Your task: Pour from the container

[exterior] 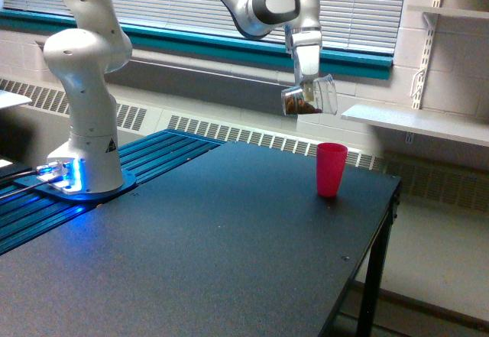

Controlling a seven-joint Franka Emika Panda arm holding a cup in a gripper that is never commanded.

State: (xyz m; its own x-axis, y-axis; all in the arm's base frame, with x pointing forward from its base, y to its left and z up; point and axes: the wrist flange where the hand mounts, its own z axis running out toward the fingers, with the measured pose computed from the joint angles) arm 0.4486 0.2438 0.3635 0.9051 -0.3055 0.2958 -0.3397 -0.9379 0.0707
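Overhead, the jaws are gripping the container (309, 97), a small clear plastic cup being held on its side in the air, with brown bits gathering toward the end that faces the exterior view's left and its mouth seeming to point toward the right. Below it, a pink cup (331, 169) is standing upright on the dark bench (229, 253), close to the far edge. Judging from this, the mouth is sitting only roughly above the pink cup, so tipping further now could be scattering bits onto the bench or over its edge.
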